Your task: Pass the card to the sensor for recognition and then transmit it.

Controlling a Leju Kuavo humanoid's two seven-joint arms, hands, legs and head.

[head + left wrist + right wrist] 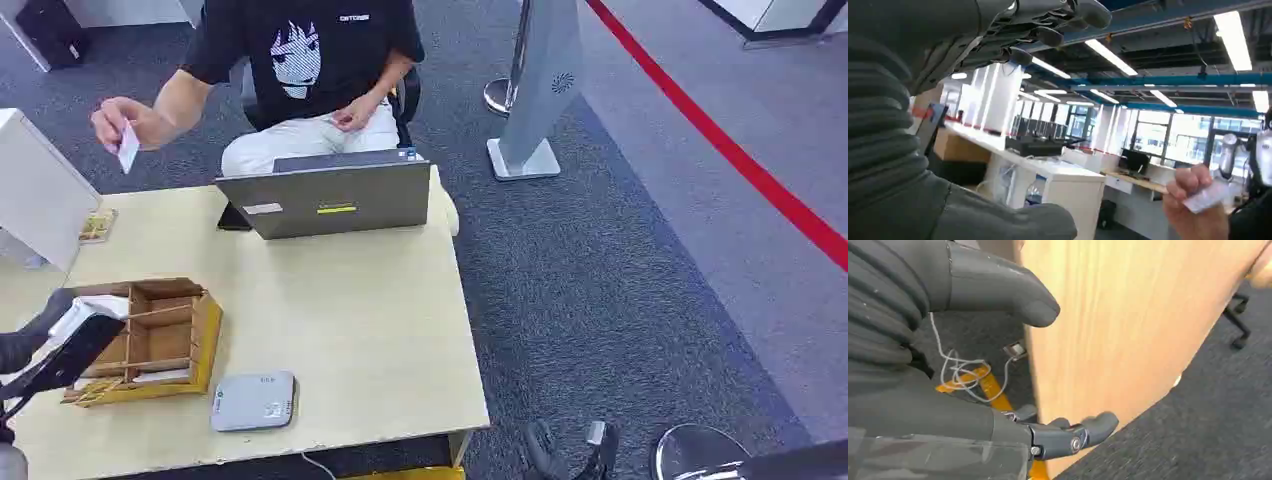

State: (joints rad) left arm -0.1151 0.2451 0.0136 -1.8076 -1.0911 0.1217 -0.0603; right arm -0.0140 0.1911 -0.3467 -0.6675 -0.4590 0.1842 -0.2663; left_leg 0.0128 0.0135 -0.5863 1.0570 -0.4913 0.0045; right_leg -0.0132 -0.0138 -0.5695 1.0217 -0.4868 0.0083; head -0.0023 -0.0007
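A seated person's hand [125, 122] holds the white card [128, 146] up beyond the table's far left corner. The left wrist view shows that same card [1205, 196] pinched in the person's fingers [1188, 187], well away from my own. My left hand [55, 352] hovers over the table's left edge beside the wooden box, its fingers [1048, 20] stretched out and empty. The grey card sensor [253, 401] lies flat near the table's front edge. My right hand [1013, 370] hangs by the table's side, thumb and fingers apart, holding nothing.
A wooden compartment box [155, 340] stands at the left of the pale table [350, 320]. The person sits behind an open grey laptop [330, 195]. A white box [35, 190] stands at the far left. White cables [965, 375] lie on the floor under the table.
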